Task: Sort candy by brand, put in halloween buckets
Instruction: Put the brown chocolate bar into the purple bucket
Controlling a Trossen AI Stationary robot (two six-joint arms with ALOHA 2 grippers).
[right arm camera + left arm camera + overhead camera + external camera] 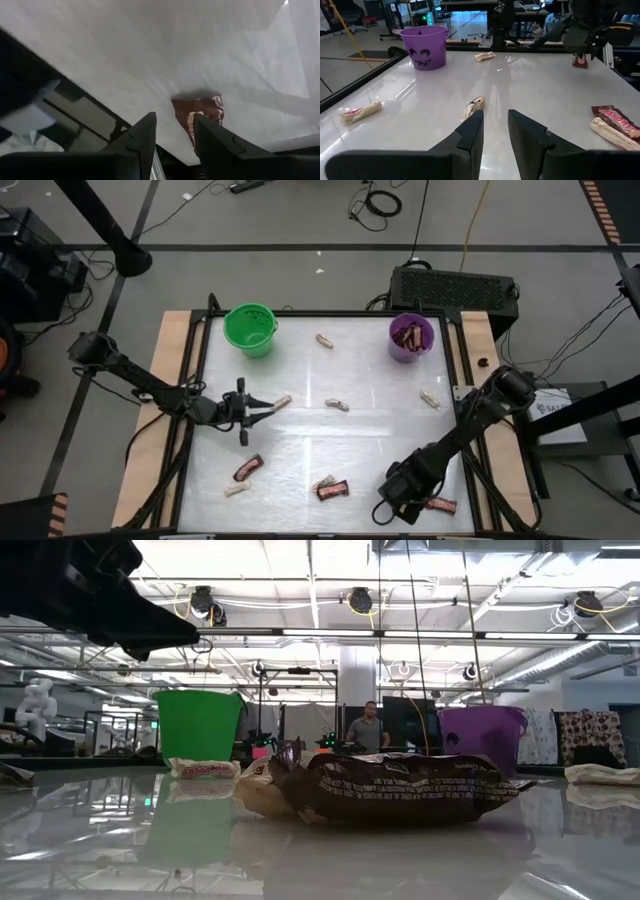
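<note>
The green bucket (250,328) stands at the far left and the purple bucket (411,337) at the far right, with dark red-brown bars in it. Pale candy pieces (337,404) and red-brown bars (248,468) lie scattered on the white table. My left gripper (266,408) hovers left of centre, nearly level and open, with nothing between its fingers (495,120); a pale piece (283,402) lies just off its tips. My right gripper (172,130) is open and tipped down near the front right edge, over a red-brown bar (197,116) (440,505).
A red-brown bar (400,790) and a pale piece (258,790) lie together at the front centre (332,490). Another pale piece (237,490) lies front left. The dark table frame (190,420) runs along the sides. A person (367,728) stands in the room beyond.
</note>
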